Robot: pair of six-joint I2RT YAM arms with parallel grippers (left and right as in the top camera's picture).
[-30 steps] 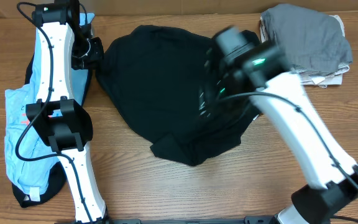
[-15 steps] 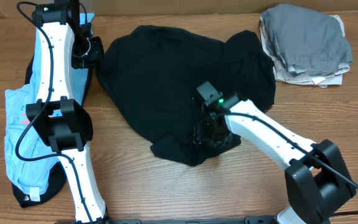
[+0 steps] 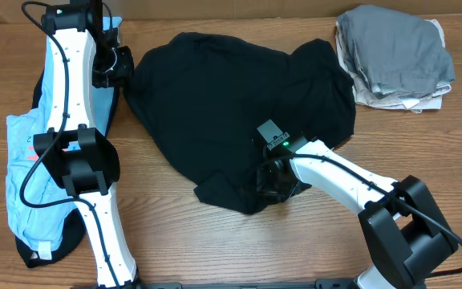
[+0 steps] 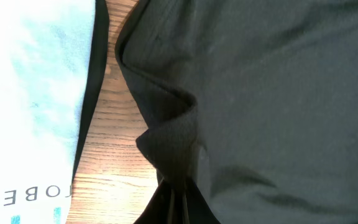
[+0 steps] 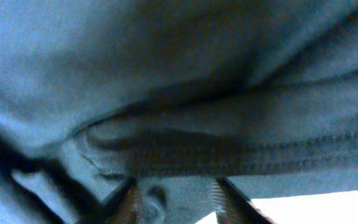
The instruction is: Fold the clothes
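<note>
The left arm (image 3: 66, 72) is stretching far forward, the left gripper (image 3: 125, 71) squeezing tight on the black T-shirt (image 3: 215, 96). The right arm (image 3: 335, 172) is bending low, the right gripper (image 3: 275, 181) pointing down, its fingers (image 5: 129, 199) sitting a little apart.

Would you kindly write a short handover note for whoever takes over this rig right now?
Left claw: shut on the left edge of the soft black T-shirt, which lies crumpled mid-table.
Right claw: fingers either side of the shirt's near hem; grip unclear.
Light blue printed garment: unfolded, beneath the left arm.
Grey fabric garment: far right corner, looks folded.
Left to do: flatten and fold the black shirt, then the blue one.
</note>
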